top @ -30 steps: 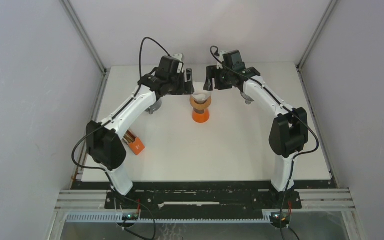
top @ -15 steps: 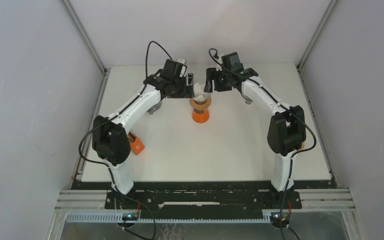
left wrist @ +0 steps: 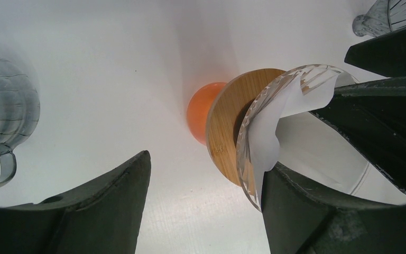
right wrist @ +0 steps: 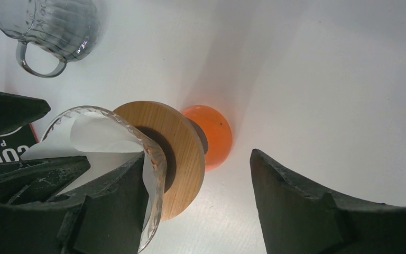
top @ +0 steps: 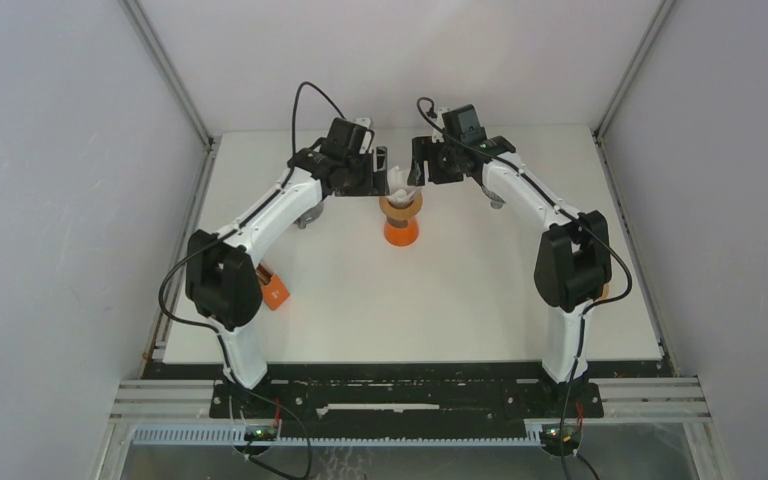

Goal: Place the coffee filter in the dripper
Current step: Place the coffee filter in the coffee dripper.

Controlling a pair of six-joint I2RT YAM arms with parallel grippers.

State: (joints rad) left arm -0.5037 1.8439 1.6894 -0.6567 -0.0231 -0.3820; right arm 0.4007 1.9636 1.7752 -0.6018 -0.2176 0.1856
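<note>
White filter [left wrist: 270,138], ribbed clear dripper [left wrist: 246,170] (tan collar [left wrist: 224,132], orange base [left wrist: 201,119])

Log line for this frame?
left gripper: open, at dripper rim | right gripper: open, opposite rim | coffee filter: inside dripper, edge folded

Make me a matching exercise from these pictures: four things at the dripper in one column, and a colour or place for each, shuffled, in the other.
Things:
1. coffee filter
2. wooden ring
3. round base
4. glass mug

Descriptions:
A. orange
B. clear, off to the side on the table
C. white, inside the glass dripper
D. light brown

Pairs: 1-C, 2-D, 3-A, 4-B
</note>
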